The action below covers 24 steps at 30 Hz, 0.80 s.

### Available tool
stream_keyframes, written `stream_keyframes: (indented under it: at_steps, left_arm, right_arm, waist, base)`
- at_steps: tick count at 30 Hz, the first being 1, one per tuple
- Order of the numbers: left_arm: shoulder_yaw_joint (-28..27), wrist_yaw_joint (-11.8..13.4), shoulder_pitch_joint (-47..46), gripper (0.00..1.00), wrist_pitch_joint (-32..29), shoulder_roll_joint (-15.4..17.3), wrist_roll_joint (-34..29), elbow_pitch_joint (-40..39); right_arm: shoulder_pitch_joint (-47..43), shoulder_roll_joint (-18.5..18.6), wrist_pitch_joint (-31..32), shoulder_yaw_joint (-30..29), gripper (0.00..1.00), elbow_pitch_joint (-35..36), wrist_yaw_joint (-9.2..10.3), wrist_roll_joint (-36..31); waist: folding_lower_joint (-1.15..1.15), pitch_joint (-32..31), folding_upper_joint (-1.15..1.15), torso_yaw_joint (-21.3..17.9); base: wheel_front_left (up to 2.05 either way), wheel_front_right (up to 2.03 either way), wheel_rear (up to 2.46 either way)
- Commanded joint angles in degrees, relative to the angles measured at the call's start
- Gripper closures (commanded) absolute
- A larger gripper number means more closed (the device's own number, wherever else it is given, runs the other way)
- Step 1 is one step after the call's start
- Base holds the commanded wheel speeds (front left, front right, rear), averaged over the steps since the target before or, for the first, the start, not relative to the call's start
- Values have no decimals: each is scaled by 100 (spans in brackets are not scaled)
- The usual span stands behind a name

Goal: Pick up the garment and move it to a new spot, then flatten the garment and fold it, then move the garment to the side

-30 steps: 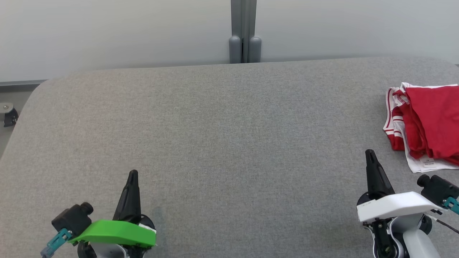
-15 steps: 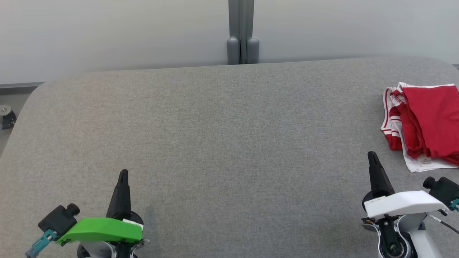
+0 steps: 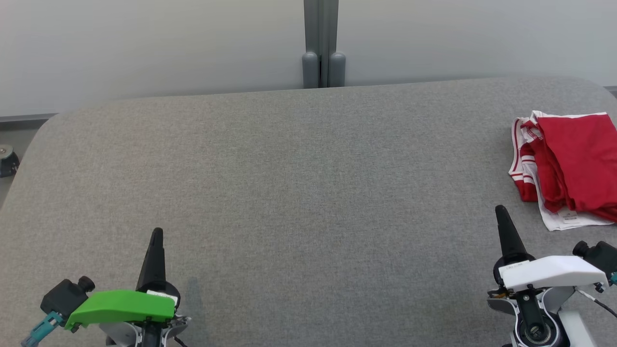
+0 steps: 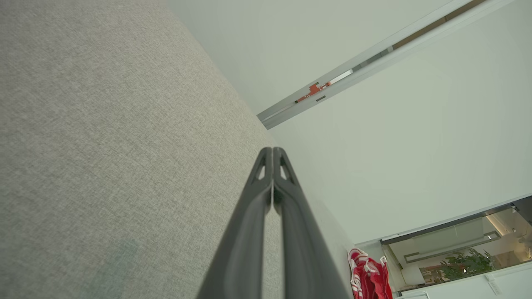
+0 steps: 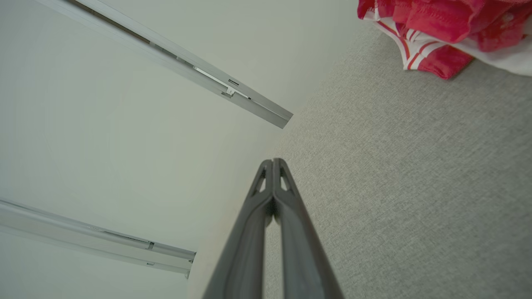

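Note:
The garment (image 3: 571,166) is red with white striped trim, folded into a loose bundle at the right edge of the grey table (image 3: 299,193); it also shows as the garment (image 5: 436,29) in the right wrist view and far off as the garment (image 4: 370,278) in the left wrist view. My right gripper (image 3: 501,212) is shut and empty, a short way in front of and to the left of the bundle. At the lower left my left gripper (image 3: 156,234) is shut with nothing in it, far from the cloth. Both pairs of fingers press together in the wrist views: left gripper (image 4: 273,150), right gripper (image 5: 273,161).
A pale wall with a grey vertical post (image 3: 320,43) stands behind the table's far edge. A dark caster (image 3: 6,161) sits on the floor past the table's rounded left corner.
The camera has shifted, so the whole scene slid a little left and down. Both grippers sit about as high in view as before; the left one moved left. The garment lies unchanged.

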<state>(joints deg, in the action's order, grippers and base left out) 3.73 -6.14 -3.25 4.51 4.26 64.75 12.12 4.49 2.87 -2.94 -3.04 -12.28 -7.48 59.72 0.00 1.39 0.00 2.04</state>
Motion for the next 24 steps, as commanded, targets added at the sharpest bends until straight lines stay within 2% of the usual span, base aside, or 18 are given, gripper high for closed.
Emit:
stream_keyframes:
  at_steps: [1,24]
  left_arm:
    - [-57,-49,-165,100,-47,43,162,-32]
    - [-356,-89,-231,100,-397,46,1290,48]
  right_arm:
    - [133,35,54,-31,100,37,-3,169]
    - [162,37,407,-148,100,-47,-3,1420]
  waist:
    - [0,-3,0,-4]
    - [0,-42,0,-71]
  base:
    - [0,0,0]
    - [0,0,0]
